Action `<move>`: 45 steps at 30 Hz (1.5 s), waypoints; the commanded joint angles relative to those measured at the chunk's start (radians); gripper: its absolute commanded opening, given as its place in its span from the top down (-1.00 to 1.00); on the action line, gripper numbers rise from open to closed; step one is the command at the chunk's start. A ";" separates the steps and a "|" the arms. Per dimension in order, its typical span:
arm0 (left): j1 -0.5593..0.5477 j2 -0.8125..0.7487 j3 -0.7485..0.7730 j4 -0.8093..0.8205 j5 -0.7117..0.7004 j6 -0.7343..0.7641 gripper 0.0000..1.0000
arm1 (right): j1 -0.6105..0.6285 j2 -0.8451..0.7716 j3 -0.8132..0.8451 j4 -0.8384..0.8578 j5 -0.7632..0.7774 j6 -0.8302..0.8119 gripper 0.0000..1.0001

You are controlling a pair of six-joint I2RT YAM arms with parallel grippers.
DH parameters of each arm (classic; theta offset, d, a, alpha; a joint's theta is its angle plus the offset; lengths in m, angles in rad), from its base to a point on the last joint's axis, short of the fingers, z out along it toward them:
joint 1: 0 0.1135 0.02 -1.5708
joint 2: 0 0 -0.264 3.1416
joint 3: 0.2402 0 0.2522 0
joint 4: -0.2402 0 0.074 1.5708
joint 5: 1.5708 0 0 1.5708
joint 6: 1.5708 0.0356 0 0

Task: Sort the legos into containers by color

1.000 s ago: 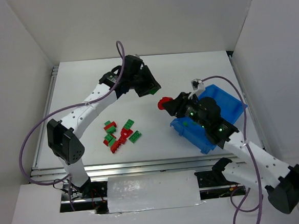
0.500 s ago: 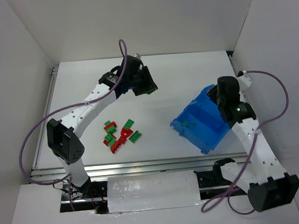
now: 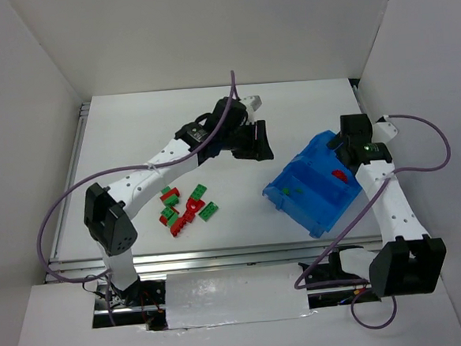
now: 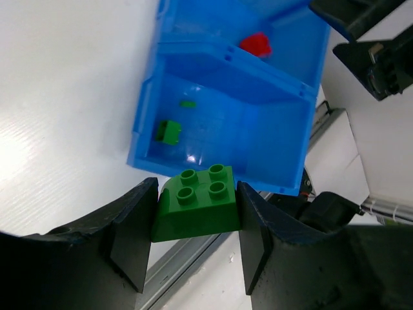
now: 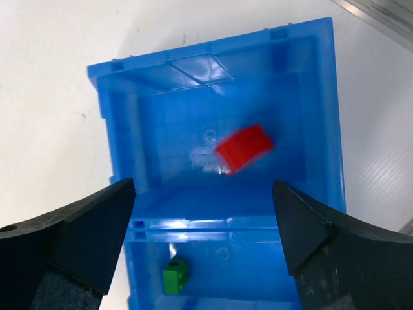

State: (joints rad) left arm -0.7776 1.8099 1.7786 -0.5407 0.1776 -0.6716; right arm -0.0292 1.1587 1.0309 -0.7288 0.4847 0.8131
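We see left gripper clamped on a green lego, near the blue bin's edge. Right gripper hangs spread wide over the bin. A red lego is dropping into the compartment beneath it.

From above, the left gripper covers what it carries. Only the left wrist view shows the green brick, its 2 side faces hidden behind the fingers, which the bottom edge cuts off. That view's top edge cuts the far end of the bin, and a green speck inside is too small to tell its shape. In the right wrist view the red brick is smeared at its edges. From above, the right gripper shows its fingertips over the bin. The legos near the front edge of the table overlap, so no count is sure.
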 commanded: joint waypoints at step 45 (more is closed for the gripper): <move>0.208 -0.029 -0.453 0.019 -0.248 0.484 -0.99 | 0.157 -0.292 0.179 -0.015 -0.555 -0.258 -0.99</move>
State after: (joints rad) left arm -0.5640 1.7897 1.3552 -0.5877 -0.1688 -0.2810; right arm 0.1169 0.8772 1.2171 -0.7860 -0.0151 0.5938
